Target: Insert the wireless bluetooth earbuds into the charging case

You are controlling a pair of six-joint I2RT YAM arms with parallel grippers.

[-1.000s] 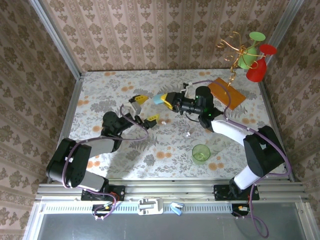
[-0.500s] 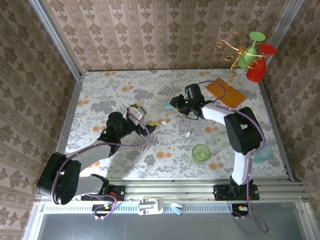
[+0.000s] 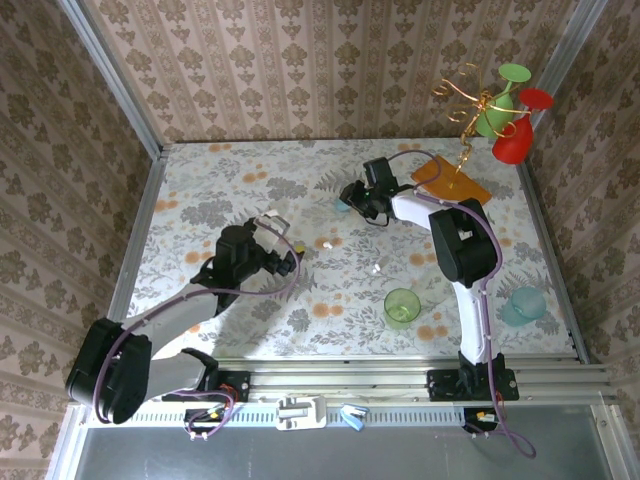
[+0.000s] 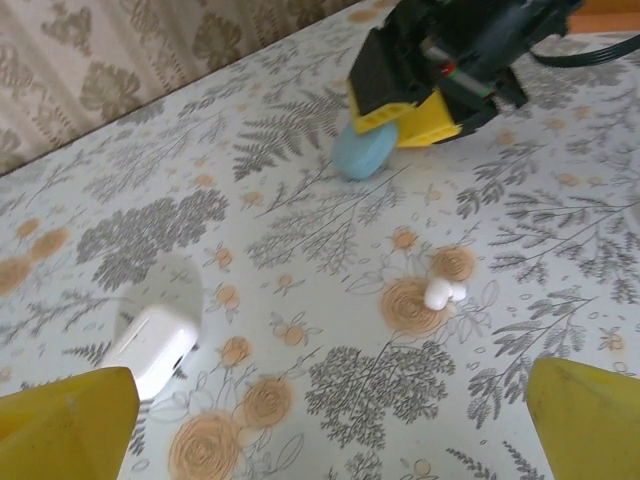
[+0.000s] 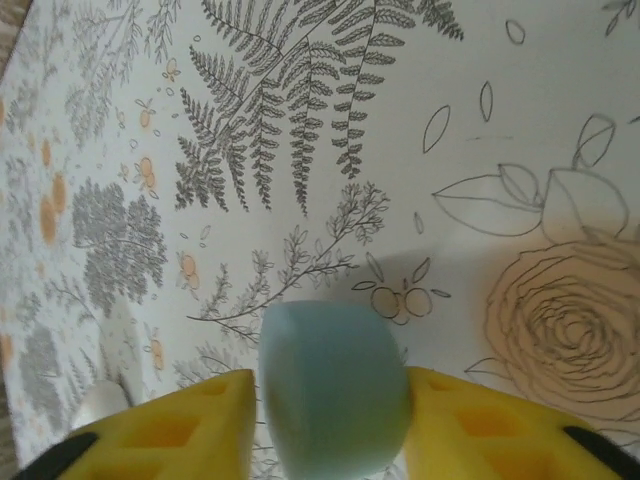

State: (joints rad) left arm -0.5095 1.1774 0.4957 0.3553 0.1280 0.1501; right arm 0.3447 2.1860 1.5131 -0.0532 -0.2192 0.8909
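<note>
Hanging low over the floral tablecloth [image 4: 300,235], the left gripper [image 4: 325,415] is spread wide, with nothing between its yellow fingertips. Just ahead of its left fingertip lies a white charging case [image 4: 155,348], resting flat on the cloth. Further out, a white earbud [image 4: 440,292] lies loose on an orange flower print, well apart from both cases. Beyond that, the right gripper [image 5: 333,420] has a pale blue charging case [image 4: 362,152] between its yellow fingers, down at the cloth. The fingers sit close against both sides of the case, but I cannot tell whether they clamp it or merely flank it.

The earbud is probably very light, hard and glossy, with rounded lobes, so it could roll or squirt out from a careless pinch. The best hold looks to be across its bulbous body, with the pads low to the cloth, centred, and closing gently. Neither case shows an open lid from these views, so that needs checking before insertion.
</note>
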